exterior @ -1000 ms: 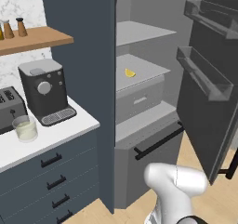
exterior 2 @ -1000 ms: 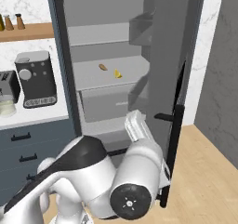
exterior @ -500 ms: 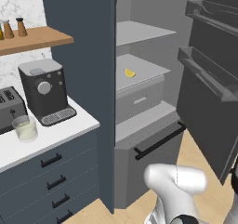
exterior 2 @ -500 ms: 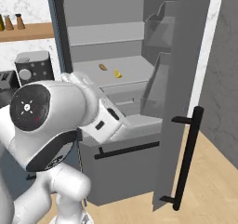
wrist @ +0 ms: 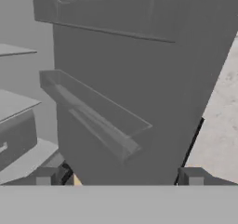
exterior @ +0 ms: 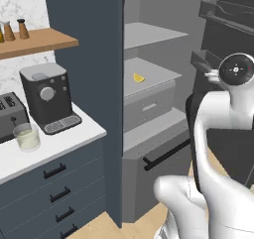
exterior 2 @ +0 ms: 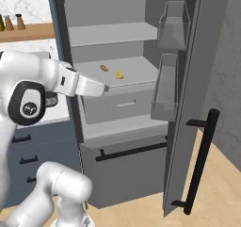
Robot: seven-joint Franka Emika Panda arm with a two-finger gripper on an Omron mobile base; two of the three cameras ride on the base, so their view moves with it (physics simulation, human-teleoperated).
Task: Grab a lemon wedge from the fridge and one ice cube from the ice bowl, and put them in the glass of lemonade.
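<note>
- Closest up, the pincer has its two dark tips spread wide with nothing between them, pointing at the inside of the open fridge door and its clear door bins.
- The fridge stands wide open, door swung out on the right with its long black handle.
- The lemon wedge sits on the middle shelf inside, above a drawer, well apart from the pincer.
- A brownish elongated food bit lies just beside the wedge on that same shelf.
- Off to the left, the glass of lemonade is on the white tabletop, just in front of the coffee machine and toaster.
- Farthest back, a wooden wall shelf holds little bottles.
</note>
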